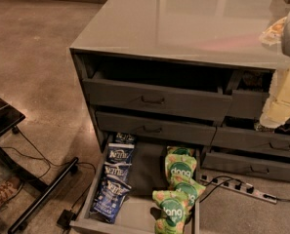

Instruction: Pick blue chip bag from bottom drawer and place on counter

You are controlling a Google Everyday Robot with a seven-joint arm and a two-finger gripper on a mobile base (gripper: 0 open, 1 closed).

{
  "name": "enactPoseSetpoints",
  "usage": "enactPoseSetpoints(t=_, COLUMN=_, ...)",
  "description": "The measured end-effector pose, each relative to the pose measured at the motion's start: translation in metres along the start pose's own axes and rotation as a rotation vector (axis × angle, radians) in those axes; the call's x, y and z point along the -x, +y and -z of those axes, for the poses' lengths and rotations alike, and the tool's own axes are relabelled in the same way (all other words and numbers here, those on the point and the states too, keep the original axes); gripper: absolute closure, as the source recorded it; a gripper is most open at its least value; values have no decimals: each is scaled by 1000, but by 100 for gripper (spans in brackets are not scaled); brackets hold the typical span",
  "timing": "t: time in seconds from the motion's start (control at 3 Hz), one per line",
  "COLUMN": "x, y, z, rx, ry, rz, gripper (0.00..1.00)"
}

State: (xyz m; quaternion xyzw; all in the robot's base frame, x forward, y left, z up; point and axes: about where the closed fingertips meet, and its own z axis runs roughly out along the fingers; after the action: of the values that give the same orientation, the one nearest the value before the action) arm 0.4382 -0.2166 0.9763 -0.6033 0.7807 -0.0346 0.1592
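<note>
1. Camera view: the bottom drawer of the dark grey cabinet stands pulled out toward the camera, and a strip of its flat floor shows bare down the middle.
2. Along the drawer's left wall lies a row of blue Kettle chip bags, overlapping one another from back to front. The frontmost blue chip bag lies tilted near the drawer's front left corner.
3. Along the drawer's right wall lie green Dang bags, the nearest of them at the front right corner.
4. The gripper shows at the right edge of the picture, high above and well to the right of the drawer, in front of the cabinet's upper right drawer fronts. It appears as a pale yellow blur, and whether it is open or closed cannot be told.
5. The blue bags lie well apart from the gripper, low and to its left, with the green bags and the drawer's right wall between them.
6. The counter, glossy and grey, spans the cabinet top above the drawer.
7. Two closed drawer fronts with dark bar handles sit directly above the drawer.
8. A power strip lies on the brown floor just right of the drawer, and a black metal stand is on the floor to its left.
</note>
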Motion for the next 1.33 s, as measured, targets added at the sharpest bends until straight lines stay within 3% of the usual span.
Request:
enactPoseSetpoints(t=0.33, x=0, y=0, z=0, rx=0, ry=0, rz=0, gripper=0)
enactPoseSetpoints(t=0.67, x=9, y=11, z=-29, rx=32, ry=-43, rz=-13, gripper=0)
enactPoseSetpoints(t=1.0, x=34, y=39, z=-103, rx=107, ry=-149, rz=-47, gripper=0)
enactPoseSetpoints(t=1.33, x=34, y=39, z=-103, rx=107, ry=-149, rz=-47, gripper=0)
